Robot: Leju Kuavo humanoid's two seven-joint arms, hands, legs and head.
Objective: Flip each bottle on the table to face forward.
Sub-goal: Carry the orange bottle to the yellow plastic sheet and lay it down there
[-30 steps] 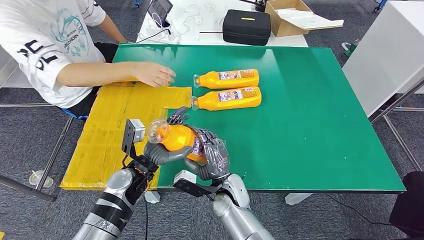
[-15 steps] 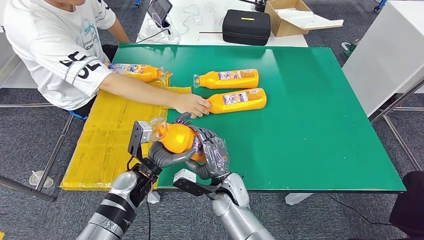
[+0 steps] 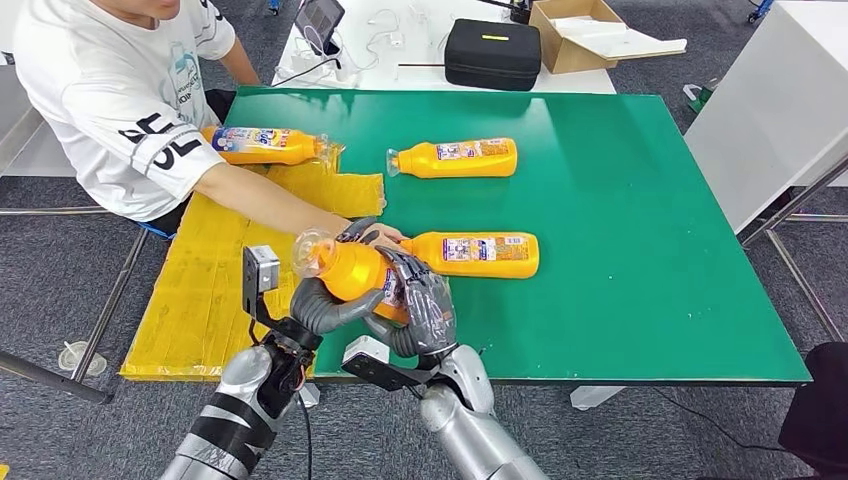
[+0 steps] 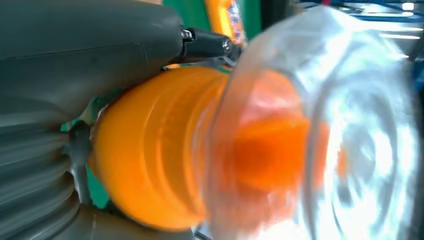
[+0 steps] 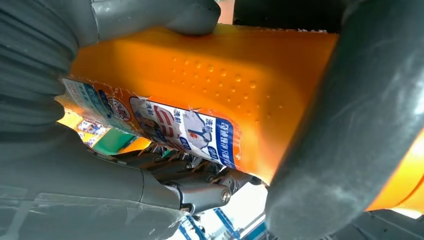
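Head view: orange bottle (image 3: 350, 272) gripped in both hands above the near edge of the green table (image 3: 640, 200), left hand (image 3: 318, 308) wrapped under the neck end, right hand (image 3: 425, 312) cupping the labelled body, clear cap tilted up and to the left much as half a second ago. Changed since then: a person's hand (image 3: 375, 234) has dragged a second bottle (image 3: 470, 254) nearer the robot, label up; a third bottle (image 3: 452, 158) unmoved farther back, a fourth (image 3: 265, 146) lying on the yellow mat (image 3: 215, 270) at the person's elbow. Likely meaning: next bottle staged while this flip remains unfinished.

Left wrist view: blurred clear cap (image 4: 325, 125) and orange shoulder close to the lens, grey thumb closed against the bottle.

Right wrist view: grey fingers (image 5: 325, 140) clamped round the orange body, printed label (image 5: 165, 125) apparently facing the palm, though hard to tell at this range.
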